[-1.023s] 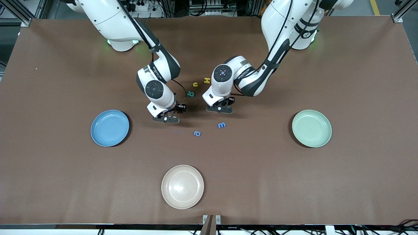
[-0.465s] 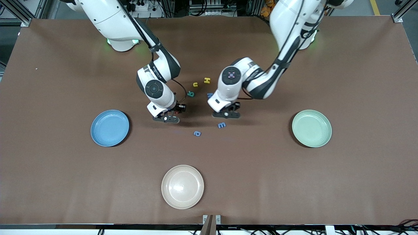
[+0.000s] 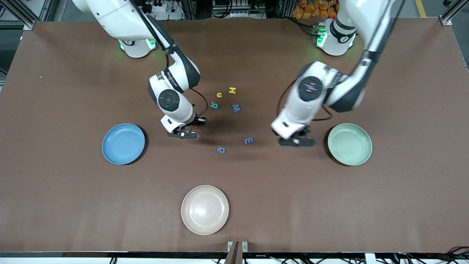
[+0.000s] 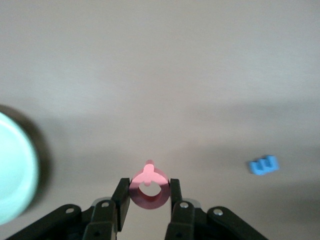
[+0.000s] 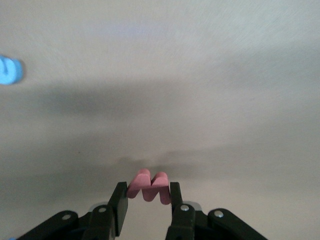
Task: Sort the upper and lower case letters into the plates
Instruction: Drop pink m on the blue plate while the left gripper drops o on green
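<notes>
My left gripper (image 3: 296, 142) hangs over bare table just beside the mint green plate (image 3: 350, 144), on the side of the letters. It is shut on a pink ring-shaped letter (image 4: 149, 189), and the plate's rim (image 4: 17, 175) shows in the left wrist view. My right gripper (image 3: 183, 135) is low over the table between the sky blue plate (image 3: 123, 143) and the loose letters. Its fingers press both sides of a pink zigzag letter (image 5: 148, 186). On the table lie a yellow H (image 3: 232, 90), a yellow u (image 3: 219, 95), a teal letter (image 3: 214, 105), a blue W (image 3: 236, 107), a blue m (image 3: 248, 140) and a blue round letter (image 3: 221, 149).
A beige plate (image 3: 205, 209) stands nearest the front camera, in the middle of the table's width. The blue m (image 4: 263, 165) also shows in the left wrist view. A blue letter (image 5: 10, 70) shows at the edge of the right wrist view.
The left arm has swung from the cluster of letters to beside the mint green plate with the pink ring letter, uncovering the blue W. The right gripper has shifted slightly toward the blue plate.
</notes>
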Robot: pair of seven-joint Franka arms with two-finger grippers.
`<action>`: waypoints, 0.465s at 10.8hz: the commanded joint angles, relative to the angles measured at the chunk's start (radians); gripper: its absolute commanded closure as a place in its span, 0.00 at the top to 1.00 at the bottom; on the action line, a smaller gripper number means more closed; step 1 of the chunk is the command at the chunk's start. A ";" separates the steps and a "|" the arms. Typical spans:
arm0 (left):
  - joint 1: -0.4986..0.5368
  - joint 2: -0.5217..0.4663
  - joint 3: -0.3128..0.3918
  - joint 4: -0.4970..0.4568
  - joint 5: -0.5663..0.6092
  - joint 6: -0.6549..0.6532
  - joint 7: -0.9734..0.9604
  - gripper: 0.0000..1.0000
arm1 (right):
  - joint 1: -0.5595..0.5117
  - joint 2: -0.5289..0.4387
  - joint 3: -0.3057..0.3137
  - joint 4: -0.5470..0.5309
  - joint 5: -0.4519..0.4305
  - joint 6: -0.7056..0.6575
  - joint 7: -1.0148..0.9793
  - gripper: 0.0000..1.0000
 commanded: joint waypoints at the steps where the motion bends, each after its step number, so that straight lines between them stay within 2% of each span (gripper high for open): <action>1: 0.114 -0.028 -0.014 -0.033 0.026 -0.039 0.172 0.00 | -0.112 -0.085 0.005 -0.014 0.011 -0.114 -0.133 0.00; 3: 0.201 -0.018 -0.005 -0.050 0.025 -0.041 0.336 0.00 | -0.254 -0.103 -0.003 -0.016 0.011 -0.176 -0.311 0.00; 5: 0.252 0.014 0.012 -0.058 0.026 -0.041 0.408 0.00 | -0.394 -0.087 -0.003 -0.014 -0.001 -0.168 -0.484 0.00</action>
